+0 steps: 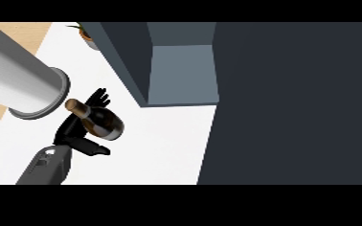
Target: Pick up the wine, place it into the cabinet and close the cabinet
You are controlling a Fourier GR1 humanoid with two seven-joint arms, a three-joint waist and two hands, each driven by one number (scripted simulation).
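Wine [105, 122] sits in the left hand [72, 131] at the view's left, over the white counter [163, 146] and well apart from the open cabinet [180, 72], fingers [99, 97] spread open behind the bottle and thumb under its base, likely so it can be carried across to the opening. Bottle is dark with a pale band round the body and a brown neck, tilted with the neck pointing up-left toward a grey cylinder [28, 84]; can't tell if it is clear of the counter
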